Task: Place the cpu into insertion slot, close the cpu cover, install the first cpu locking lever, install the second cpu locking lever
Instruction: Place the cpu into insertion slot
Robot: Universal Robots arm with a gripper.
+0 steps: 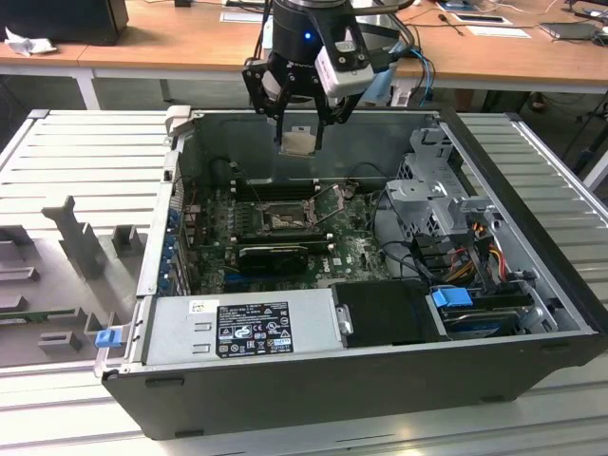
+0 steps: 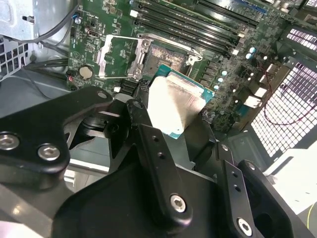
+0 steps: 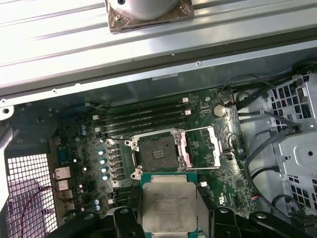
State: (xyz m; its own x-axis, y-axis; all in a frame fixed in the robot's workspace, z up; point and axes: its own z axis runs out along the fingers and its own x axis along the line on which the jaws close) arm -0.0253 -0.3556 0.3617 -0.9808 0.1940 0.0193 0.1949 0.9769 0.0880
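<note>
Exterior view's left is taken by a slatted table (image 1: 85,152), and on it an open case (image 1: 380,378) is laid on its side. Over the case's open inside the fingers (image 1: 277,103) are hung, pointed downward. The cpu (image 1: 300,143) is pinched between them by two opposite edges and carried just under the fingertips. They are closed only as far as the chip's width allows, and nothing else is touched by them. Below the fingers, and offset from them toward the near side of the case, the socket (image 1: 284,221) is seen on the board (image 1: 356,252). It is well apart from the cpu, with open air between the two.

In the second wrist view the cover (image 2: 118,55) is shown swung open and laid back beside the socket (image 2: 167,55), whose contact field is left bare. The cpu (image 2: 174,101), metal top outward, is held beyond the fingers (image 2: 151,148) and short of the socket. In the first wrist view the same order is read outward from the fingers (image 3: 124,220): cpu (image 3: 168,204), then socket (image 3: 157,151), with the cover (image 3: 202,145) hinged off to one side. The chip's edges are seen roughly parallel to the socket's, so its turn is judged nearly right. The cpu is judged not yet seated, and the placement turns on that offset in height and reach.
</note>
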